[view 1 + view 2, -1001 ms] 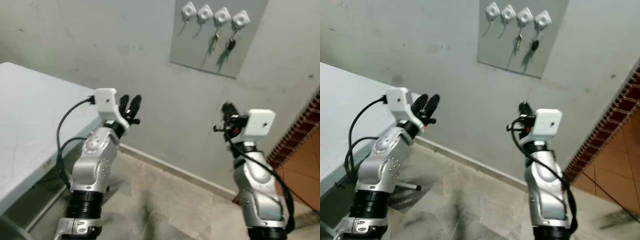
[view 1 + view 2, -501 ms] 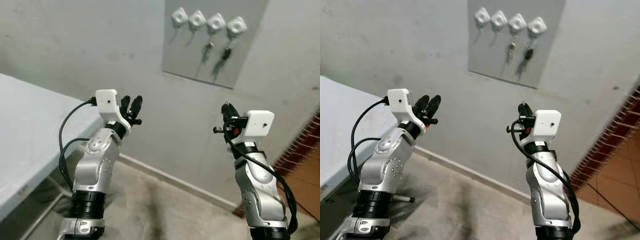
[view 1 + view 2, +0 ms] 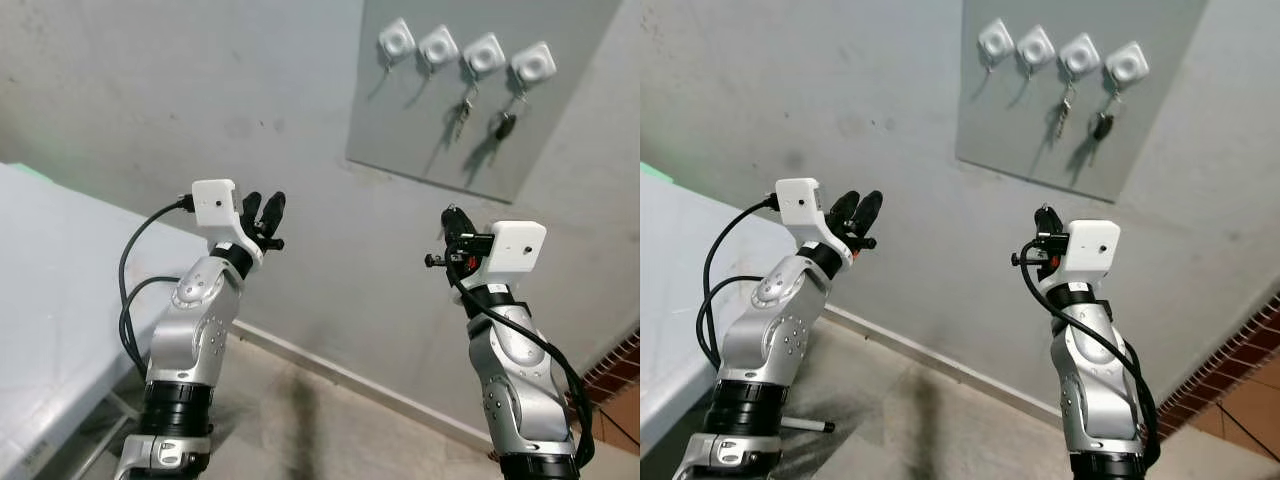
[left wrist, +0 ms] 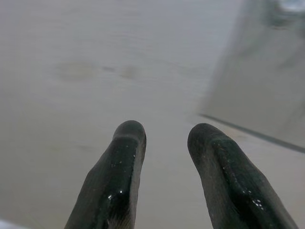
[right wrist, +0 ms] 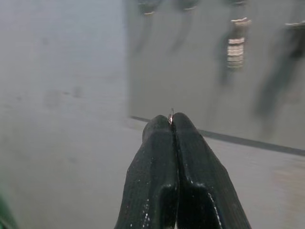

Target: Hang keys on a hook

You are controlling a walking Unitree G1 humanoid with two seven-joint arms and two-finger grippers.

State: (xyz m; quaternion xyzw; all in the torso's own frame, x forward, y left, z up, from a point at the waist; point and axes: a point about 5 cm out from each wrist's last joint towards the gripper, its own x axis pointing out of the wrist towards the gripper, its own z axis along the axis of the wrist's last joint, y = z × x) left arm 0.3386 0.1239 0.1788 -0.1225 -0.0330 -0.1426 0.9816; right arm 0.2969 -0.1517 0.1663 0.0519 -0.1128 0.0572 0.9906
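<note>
Head views: grey panel [image 3: 480,90] fixed flat on a rough plaster wall, carrying four white rounded-square hooks [image 3: 466,48] in a row. Two of them hold hanging keys [image 3: 462,115], one with a dark fob [image 3: 506,125]. Left tool [image 3: 262,214] raised well below and to the left of the panel, glossy black fingers slightly parted, nothing between them. Right tool [image 3: 452,220] raised below the panel's middle, fingers together. Pale tabletop [image 3: 50,290] far left of the panel.

Left wrist view: two smooth, rounded black fingers [image 4: 119,167] with a clear gap, holding nothing; panel edge blurred beyond.

Right wrist view: fingers [image 5: 157,162] pressed tight, a thin metallic sliver [image 5: 171,116] pinched at their tips; too small to identify. Panel and hanging keys blurred ahead.
</note>
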